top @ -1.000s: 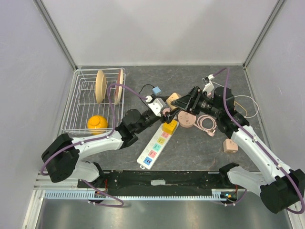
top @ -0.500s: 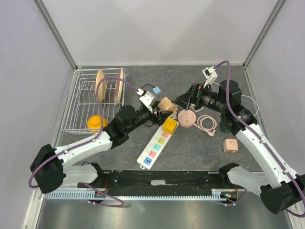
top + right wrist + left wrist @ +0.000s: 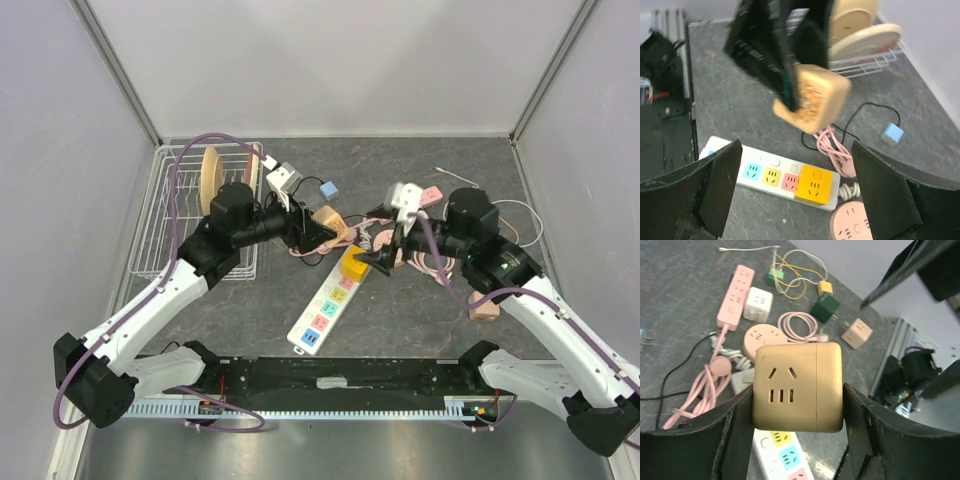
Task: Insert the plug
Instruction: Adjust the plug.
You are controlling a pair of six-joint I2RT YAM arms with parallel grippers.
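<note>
Tan cube plug (image 3: 797, 387) is clamped in left gripper (image 3: 312, 232), held in air. Power strip (image 3: 322, 312) is laid below it, toward arm bases, long axis diagonal; free sockets are nearer left arm. Right gripper (image 3: 378, 257) is spread wide, nothing held, beside yellow cube (image 3: 354, 265) at strip far end.

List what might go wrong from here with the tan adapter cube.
The tan adapter cube sits tilted in the left tool, so it may twist or slip when pressed into the power strip. The open right tool hovers close by, over the yellow adapter, so the arms might collide. The pink cord lies coiled beneath the cube and could snag.
</note>
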